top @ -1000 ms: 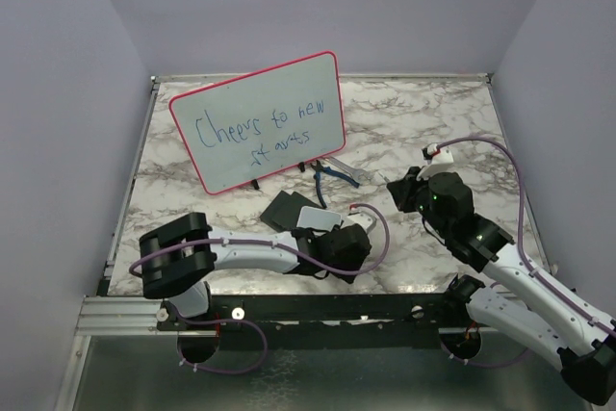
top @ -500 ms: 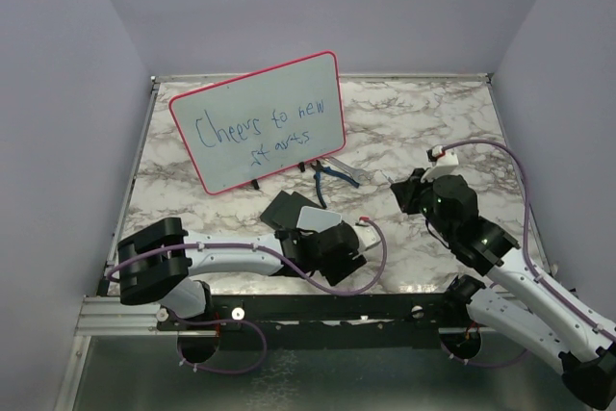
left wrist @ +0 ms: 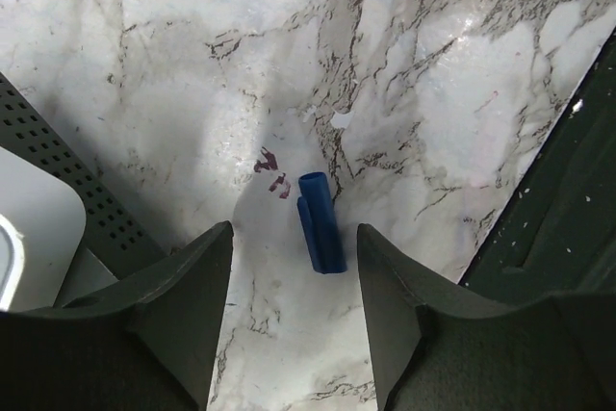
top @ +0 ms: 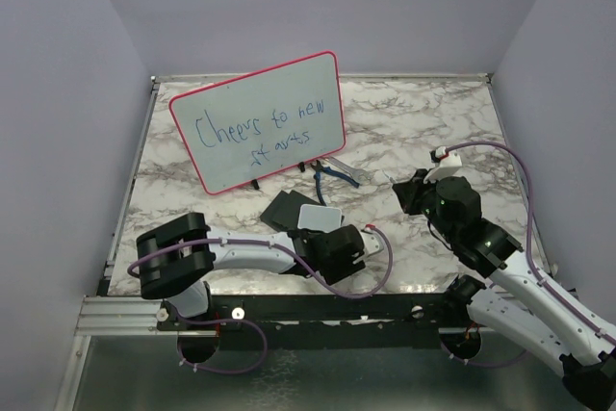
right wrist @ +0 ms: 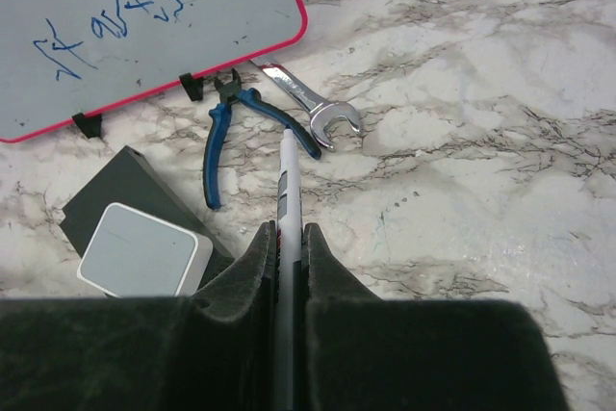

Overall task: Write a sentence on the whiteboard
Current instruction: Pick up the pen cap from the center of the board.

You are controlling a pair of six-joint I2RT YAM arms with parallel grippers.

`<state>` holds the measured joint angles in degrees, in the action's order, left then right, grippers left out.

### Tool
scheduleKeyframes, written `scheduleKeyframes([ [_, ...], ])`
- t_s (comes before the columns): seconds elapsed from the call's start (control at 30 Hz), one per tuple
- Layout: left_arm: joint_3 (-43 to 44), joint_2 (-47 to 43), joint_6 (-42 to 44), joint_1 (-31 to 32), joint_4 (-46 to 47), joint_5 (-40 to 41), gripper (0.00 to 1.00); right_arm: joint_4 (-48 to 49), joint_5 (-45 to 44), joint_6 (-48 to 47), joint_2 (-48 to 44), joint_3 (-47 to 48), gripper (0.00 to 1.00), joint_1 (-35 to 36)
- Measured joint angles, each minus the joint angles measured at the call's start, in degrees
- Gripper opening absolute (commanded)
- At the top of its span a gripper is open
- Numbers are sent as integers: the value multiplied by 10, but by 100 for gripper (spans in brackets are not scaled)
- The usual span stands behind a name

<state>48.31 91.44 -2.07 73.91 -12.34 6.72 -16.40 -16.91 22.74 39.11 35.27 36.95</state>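
The marble surface (top: 423, 122) carries the whiteboard (top: 258, 120), propped upright at far left (on small black feet), with the sentence (top: 260, 127) in blue. The right gripper (right wrist: 287, 233) reaches forward, jaws clenched on a white marker (right wrist: 287, 170). The left gripper (left wrist: 295, 238) stoops low by the near edge, jaws released astride a blue cap (left wrist: 320, 223).

One whiteboard (top: 318, 132), one marker (right wrist: 286, 190), one wrench (right wrist: 313, 108), one pliers (right wrist: 219, 146), one cap (left wrist: 320, 223)

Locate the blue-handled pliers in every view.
Top external: blue-handled pliers at centre, just below the whiteboard and its lower right corner.
Left wrist: not in it.
Right wrist: upper left of centre, beside the wrench.
Shared landmark: the dark block, in all three views.
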Motion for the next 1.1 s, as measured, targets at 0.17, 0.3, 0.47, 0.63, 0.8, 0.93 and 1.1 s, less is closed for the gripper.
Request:
scheduleKeyframes([
  [0.17, 1, 7, -1, -3, 1, -2, 45, 0, 0, 0, 0, 0, 1, 0],
  [0.3, 1, 8, -12, -3, 1, -8, 37, 0, 0, 0, 0, 0, 1, 0],
  [0.47, 0, 8, -35, -3, 0, -14, 30, 0, 0, 0, 0, 0, 1, 0],
  [0.63, -1, 7, -53, -3, -1, -18, 15, 0, 0, 0, 0, 0, 1, 0],
  [0.8, -3, 4, -59, 1, -2, -18, 0, -1, 0, 0, 0, 0, 1, 0],
  [0.93, -6, -3, -59, 7, -7, -18, 0, -7, 3, 0, 0, 0, 1, 0],
  [1.1, -10, -53, -51, 10, -21, -5, 0, -30, 16, -2, 9, 7, 1, 0],
])
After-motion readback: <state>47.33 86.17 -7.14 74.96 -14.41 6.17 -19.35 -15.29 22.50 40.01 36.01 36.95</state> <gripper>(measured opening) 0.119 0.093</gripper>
